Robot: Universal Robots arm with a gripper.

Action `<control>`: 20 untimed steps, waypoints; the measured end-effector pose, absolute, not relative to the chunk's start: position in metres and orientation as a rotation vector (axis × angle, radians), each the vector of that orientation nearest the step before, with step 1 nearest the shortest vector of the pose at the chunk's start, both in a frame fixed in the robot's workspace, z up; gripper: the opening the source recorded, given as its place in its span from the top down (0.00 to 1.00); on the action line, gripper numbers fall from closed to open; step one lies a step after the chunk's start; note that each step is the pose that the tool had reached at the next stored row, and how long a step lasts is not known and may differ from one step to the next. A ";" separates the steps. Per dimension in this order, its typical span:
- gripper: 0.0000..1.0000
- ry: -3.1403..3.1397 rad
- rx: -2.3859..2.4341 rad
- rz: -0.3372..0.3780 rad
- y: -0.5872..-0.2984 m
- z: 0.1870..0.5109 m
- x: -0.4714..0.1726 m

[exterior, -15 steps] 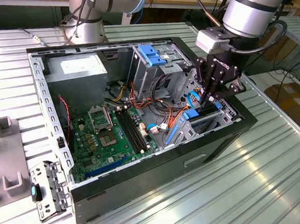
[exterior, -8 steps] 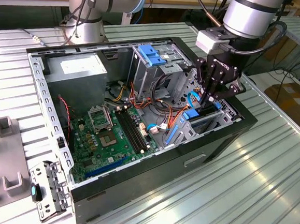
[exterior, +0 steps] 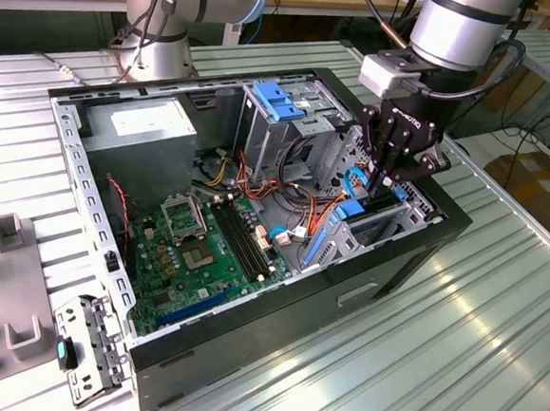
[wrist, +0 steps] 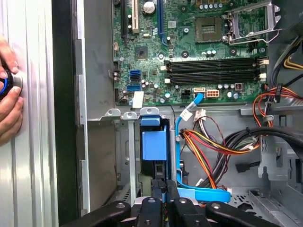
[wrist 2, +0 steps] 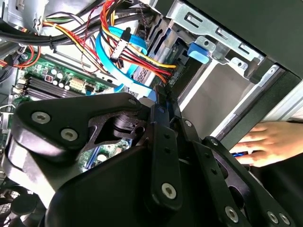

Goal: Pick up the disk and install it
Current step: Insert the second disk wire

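- Inside the open computer case (exterior: 278,291) on the ribbed metal table (exterior: 454,353), the gripper (exterior: 383,187) reaches down into the drive bay (exterior: 388,224) at the exterior view's right, its black fingers drawn close together.
- Between those fingers sits the edge of the disk (wrist: 155,144), its blue carrier bracket standing on edge in the bay slot, as the first wrist view shows.
- Seen from the exterior view, the arm (exterior: 460,30) comes down steeply from above, wrist over the bay, with a blue plastic caddy (exterior: 281,101) on the grey drive cage just beside it.
- Both wrist views add a person's hand (wrist 2: 267,142) resting outside the case wall.
- Only the first wrist view looks straight across the green motherboard (wrist: 189,52), with its memory slots and bare processor socket.
- Orange, yellow and red power cables (wrist 2: 123,42) and a blue data cable (wrist 2: 106,52) fill the second wrist view beyond the gripper's linkage.
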State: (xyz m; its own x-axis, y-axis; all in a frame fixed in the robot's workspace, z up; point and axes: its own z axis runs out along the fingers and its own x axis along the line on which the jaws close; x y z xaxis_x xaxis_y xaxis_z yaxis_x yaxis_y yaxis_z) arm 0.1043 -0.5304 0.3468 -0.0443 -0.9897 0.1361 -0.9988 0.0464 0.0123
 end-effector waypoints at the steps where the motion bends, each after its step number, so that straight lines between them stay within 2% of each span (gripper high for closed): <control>1: 0.84 -2.194 2.092 0.129 -0.530 0.346 0.104; 20: 0.84 -2.220 2.091 0.158 -0.530 0.345 0.105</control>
State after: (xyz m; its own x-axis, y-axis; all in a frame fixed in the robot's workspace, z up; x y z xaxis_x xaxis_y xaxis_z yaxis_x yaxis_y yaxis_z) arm 0.1046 -0.5304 0.3447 -0.0603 -0.9891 0.1340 -0.9982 0.0588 -0.0152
